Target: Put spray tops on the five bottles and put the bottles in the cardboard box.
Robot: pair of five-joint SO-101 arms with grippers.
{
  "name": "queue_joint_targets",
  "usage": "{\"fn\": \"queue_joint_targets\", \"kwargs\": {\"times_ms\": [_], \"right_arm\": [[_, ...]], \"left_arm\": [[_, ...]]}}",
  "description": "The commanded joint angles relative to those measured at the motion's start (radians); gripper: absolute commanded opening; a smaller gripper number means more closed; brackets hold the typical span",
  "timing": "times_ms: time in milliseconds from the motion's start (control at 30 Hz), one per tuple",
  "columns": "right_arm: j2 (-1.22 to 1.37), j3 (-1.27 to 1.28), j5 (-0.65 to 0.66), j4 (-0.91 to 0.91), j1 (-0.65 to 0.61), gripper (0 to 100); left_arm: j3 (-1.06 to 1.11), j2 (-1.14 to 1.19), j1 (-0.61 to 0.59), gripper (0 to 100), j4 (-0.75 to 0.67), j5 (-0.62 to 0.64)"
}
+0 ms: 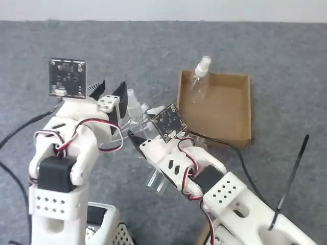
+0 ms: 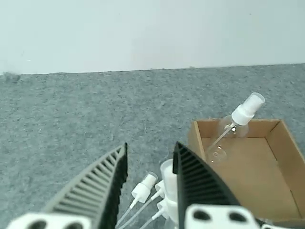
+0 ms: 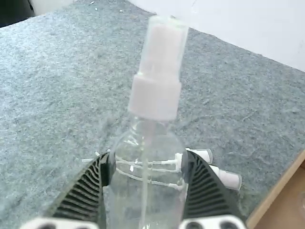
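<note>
My right gripper (image 3: 147, 164) is shut on a clear bottle (image 3: 147, 157) that carries a white spray top (image 3: 157, 81) and points away from the wrist. In the high view this gripper (image 1: 137, 133) sits at the table's middle, left of the cardboard box (image 1: 240, 109). A second capped bottle (image 1: 200, 76) leans in the box's far left corner. My left gripper (image 1: 111, 88) is open above the carpet, with nothing between its fingers. Loose spray tops (image 2: 144, 185) lie on the carpet below it (image 2: 150, 148), and the box (image 2: 274, 143) is to its right.
Loose spray tops (image 3: 217, 167) lie on the grey carpet between the held bottle and the box edge (image 3: 286, 191). Another clear bottle (image 1: 157, 179) lies under the right arm. A black cable (image 1: 245, 168) runs from the right wrist's camera board past the box's front, and a black zip tie (image 1: 291, 178) stands at the right.
</note>
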Motion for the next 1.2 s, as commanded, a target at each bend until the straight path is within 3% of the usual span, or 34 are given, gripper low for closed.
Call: {"fn": "queue_joint_targets", "kwargs": {"times_ms": [0, 233, 567, 833, 967, 1167], "right_arm": [[-0.041, -0.006, -0.012, -0.028, 0.013, 0.6], [-0.041, -0.006, -0.012, -0.028, 0.013, 0.6], [-0.041, -0.006, -0.012, -0.028, 0.013, 0.6], [-0.041, -0.006, -0.012, -0.028, 0.013, 0.6], [-0.041, -0.006, -0.012, -0.027, 0.013, 0.6], [-0.041, -0.005, -0.012, -0.025, 0.015, 0.6]], "left_arm": [[-0.048, 0.006, -0.002, 14, -0.034, -0.020], [-0.048, 0.153, -0.002, 14, -0.031, -0.023], [-0.027, 0.163, 0.006, 14, 0.032, -0.025], [0.007, 0.163, 0.137, 14, 0.040, -0.052], [0.002, 0.163, 0.127, 14, 0.038, -0.054], [-0.081, 0.087, 0.023, 15, 0.041, -0.060]]}}
